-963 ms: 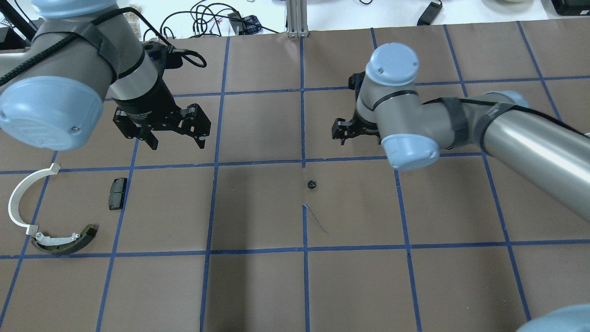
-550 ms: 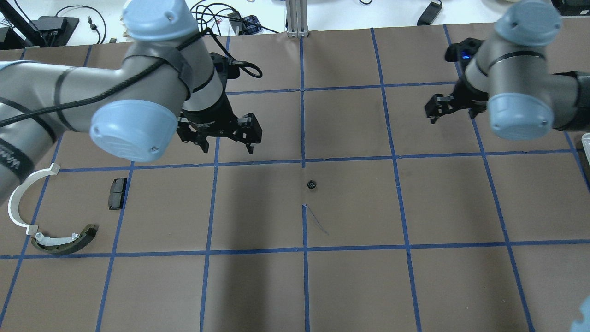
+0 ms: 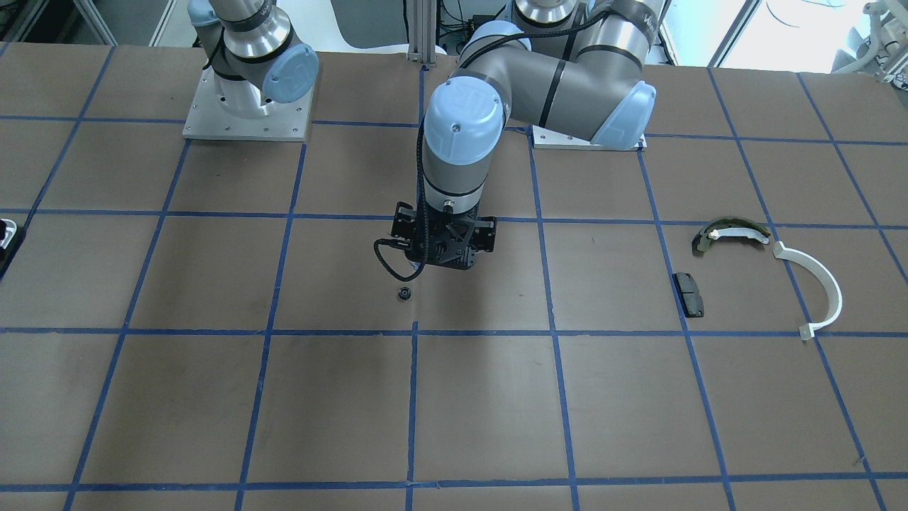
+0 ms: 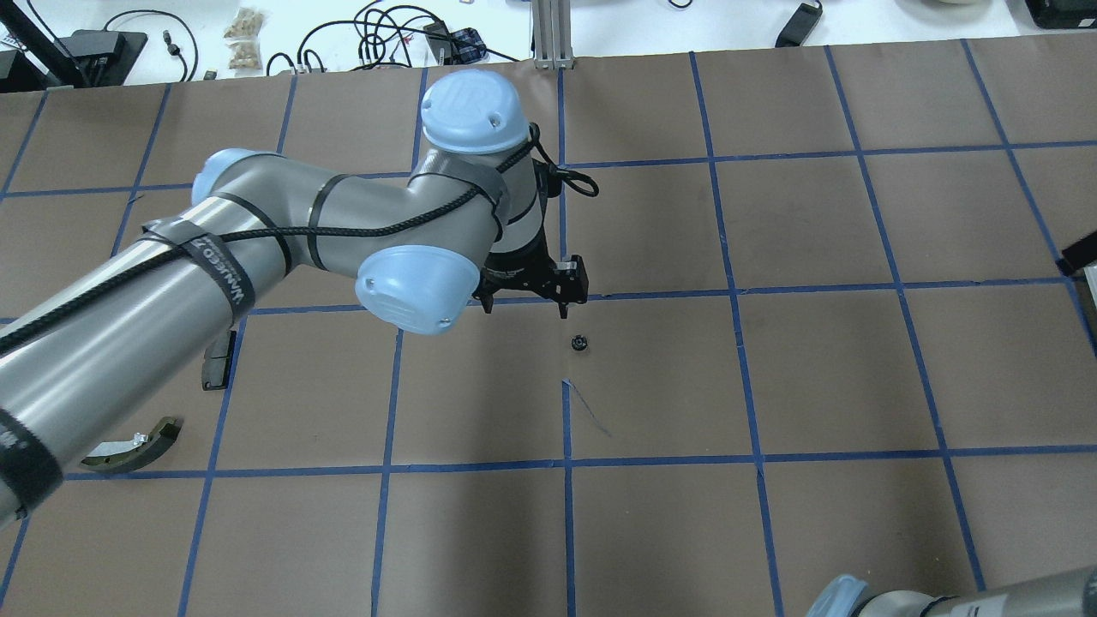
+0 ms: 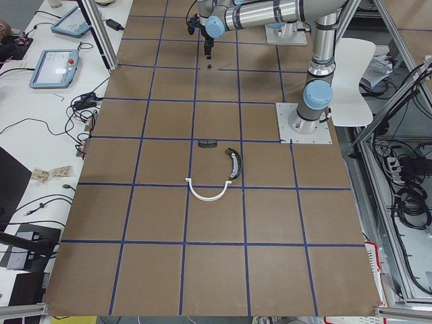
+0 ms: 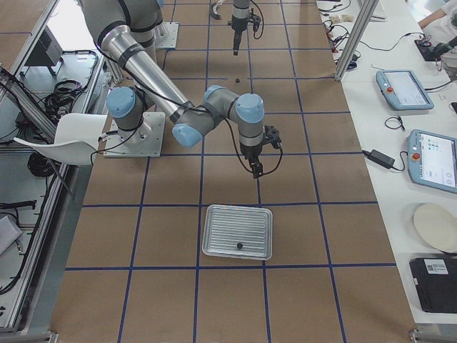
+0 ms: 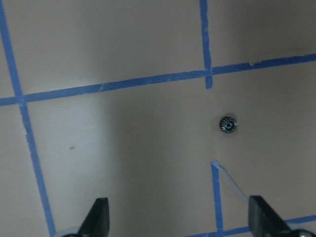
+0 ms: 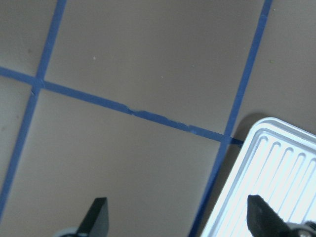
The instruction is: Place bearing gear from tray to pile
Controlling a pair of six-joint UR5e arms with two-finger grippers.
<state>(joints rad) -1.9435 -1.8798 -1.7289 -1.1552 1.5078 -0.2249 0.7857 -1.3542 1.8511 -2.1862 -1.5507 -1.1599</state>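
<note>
The bearing gear [image 4: 580, 344] is a small black toothed ring lying on the brown paper near the table's middle [image 3: 404, 293]. My left gripper [image 4: 526, 308] hangs open and empty just beside it. In the left wrist view [image 7: 180, 219] the gear [image 7: 228, 125] lies ahead and to the right of the jaws. My right gripper [image 8: 180, 217] is open and empty beside the ridged silvery tray [image 8: 269, 182], which also shows in the exterior right view [image 6: 238, 231]. The pile lies apart: an olive shoe [image 3: 731, 231], a white strip [image 3: 816, 284], a black pad [image 3: 689, 294].
Blue tape lines [image 4: 566, 428] divide the brown paper into squares. A small dark part [image 6: 239, 246] lies in the tray. My left arm [image 4: 171, 283] covers the white strip in the overhead view. An aluminium post [image 4: 553, 34] and cables stand at the far edge.
My left arm has swung right from near the pile to beside the gear. My right arm has drawn back to the right, mostly out of the overhead view, over to the tray.
</note>
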